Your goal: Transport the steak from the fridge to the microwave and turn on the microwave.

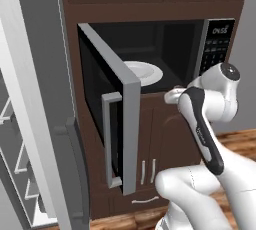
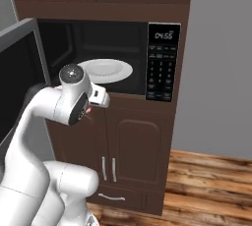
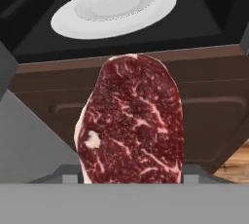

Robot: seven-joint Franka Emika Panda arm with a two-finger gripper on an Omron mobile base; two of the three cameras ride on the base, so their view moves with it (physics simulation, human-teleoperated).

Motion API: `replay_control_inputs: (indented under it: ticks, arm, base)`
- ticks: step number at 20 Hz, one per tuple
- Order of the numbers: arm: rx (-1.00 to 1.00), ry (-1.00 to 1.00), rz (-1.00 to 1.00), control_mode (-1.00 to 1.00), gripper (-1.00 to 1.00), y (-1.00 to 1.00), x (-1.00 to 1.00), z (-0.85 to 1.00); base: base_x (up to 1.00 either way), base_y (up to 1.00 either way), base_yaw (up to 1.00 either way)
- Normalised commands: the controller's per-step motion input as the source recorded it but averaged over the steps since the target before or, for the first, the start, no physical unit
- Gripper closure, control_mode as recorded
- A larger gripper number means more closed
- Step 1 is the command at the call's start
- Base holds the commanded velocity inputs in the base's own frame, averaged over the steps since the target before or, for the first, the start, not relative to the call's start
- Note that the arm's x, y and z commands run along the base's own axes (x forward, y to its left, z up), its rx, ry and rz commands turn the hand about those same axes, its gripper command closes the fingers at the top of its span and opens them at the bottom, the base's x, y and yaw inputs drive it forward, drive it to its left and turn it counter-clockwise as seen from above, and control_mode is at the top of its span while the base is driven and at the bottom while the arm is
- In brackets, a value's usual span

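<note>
Red marbled steak [image 3: 131,121], pale-edged, held upright; white plate [image 3: 114,9] beyond

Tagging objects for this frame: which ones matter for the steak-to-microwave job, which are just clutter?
Job:
- flat red marbled raw steak, held in the gripper
- black built-in microwave, door open
- round white plate inside

Background:
- dark brown wooden cabinets
- wooden plank floor
</note>
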Motion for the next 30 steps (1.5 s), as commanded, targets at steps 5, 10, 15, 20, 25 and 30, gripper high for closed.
replay_control_inputs:
  ticks: [5, 10, 15, 20, 25, 30]
  arm:
    - [0.04, -0.03, 0.07, -1.0, 1.0, 0.09, 0.51, 0.13]
    - [0.02, 0.0, 0.05, -1.0, 1.0, 0.12, 0.44, 0.24]
    - [0.0, 0.0, 0.0, -1.0, 1.0, 0.11, 0.4, 0.24]
    - [0.0, -0.05, 0.0, -1.0, 1.0, 0.17, 0.37, 0.08]
    - [0.0, -0.1, 0.0, -1.0, 1.0, 0.17, 0.38, 0.02]
    - [-0.02, -0.13, 0.03, -1.0, 1.0, 0.13, 0.38, 0.0]
  base:
    - [0.0, 0.0, 0.0]
    - [0.0, 0.0, 0.0]
    - [0.0, 0.0, 0.0]
    - [0.0, 0.0, 0.0]
    - [0.0, 0.0, 0.0]
    - [0.0, 0.0, 0.0]
